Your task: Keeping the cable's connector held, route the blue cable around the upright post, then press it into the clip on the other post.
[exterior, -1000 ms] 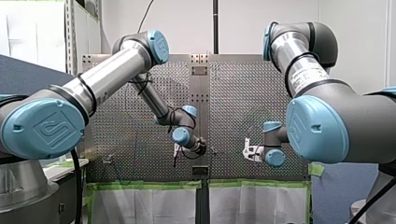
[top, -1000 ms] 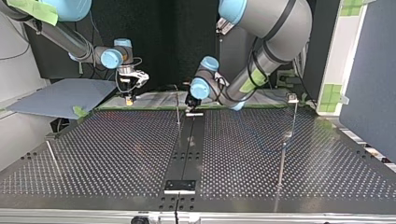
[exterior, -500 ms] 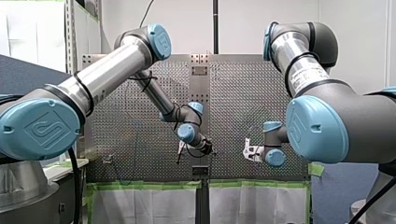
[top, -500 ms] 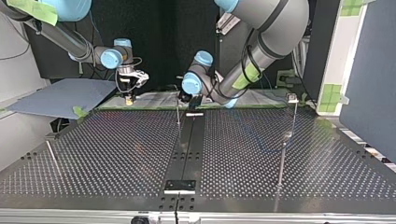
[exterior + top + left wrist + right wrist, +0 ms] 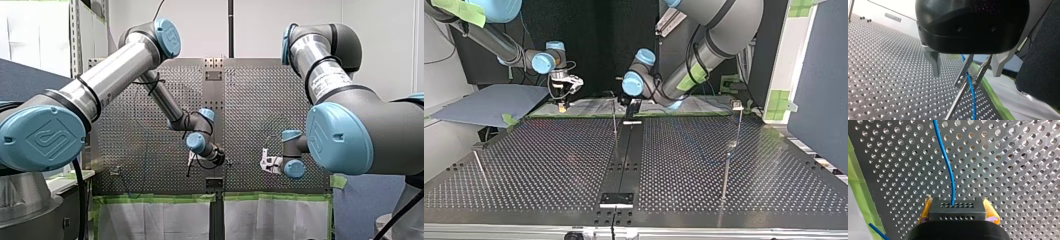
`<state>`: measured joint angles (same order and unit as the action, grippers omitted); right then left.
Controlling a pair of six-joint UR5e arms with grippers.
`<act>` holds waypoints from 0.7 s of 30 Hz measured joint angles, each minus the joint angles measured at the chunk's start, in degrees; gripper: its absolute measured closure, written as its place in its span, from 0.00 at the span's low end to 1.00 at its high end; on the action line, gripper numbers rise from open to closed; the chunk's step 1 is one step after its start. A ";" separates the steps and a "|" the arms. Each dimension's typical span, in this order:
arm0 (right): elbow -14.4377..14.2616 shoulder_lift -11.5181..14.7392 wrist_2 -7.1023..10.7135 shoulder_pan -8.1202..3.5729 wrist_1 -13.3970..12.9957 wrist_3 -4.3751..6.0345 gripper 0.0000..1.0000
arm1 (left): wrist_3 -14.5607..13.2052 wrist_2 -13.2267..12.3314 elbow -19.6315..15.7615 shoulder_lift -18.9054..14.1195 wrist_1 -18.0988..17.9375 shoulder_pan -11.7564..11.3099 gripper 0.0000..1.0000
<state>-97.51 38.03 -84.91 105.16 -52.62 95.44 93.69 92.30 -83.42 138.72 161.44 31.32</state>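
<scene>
— Left gripper (image 5: 965,75), metal fingers (image 5: 934,65) apart, has shifted over the thin steel clip post (image 5: 954,102); blue cable (image 5: 972,95) sits between its prongs.
— Finished?
— Seemingly unseated. Right gripper (image 5: 958,208), well apart from it, clamps the black perforated connector (image 5: 957,212).

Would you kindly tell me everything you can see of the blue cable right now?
The blue cable is thin and flexible-looking. It leaves the black connector, clamped between the yellow pads of my right gripper, and curves away over the perforated table. In the left wrist view it runs between the two metal prongs of the clip atop a post, beneath my open left gripper.
</scene>
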 joint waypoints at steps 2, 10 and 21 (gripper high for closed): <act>0.00 0.00 0.00 0.00 0.14 -0.02 1.00 | 0.05 0.04 -0.38 -0.01 -0.34 0.23 0.00; -0.01 0.00 0.00 0.00 0.27 -0.12 1.00 | 0.24 0.16 -1.70 -0.01 -1.72 0.79 0.00; -0.01 -0.01 0.00 -0.03 0.01 -0.06 1.00 | 0.54 0.37 -1.97 0.00 -2.21 0.90 0.00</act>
<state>-97.52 38.02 -84.91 105.14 -52.61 95.37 94.22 92.67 -85.40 138.71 159.23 32.23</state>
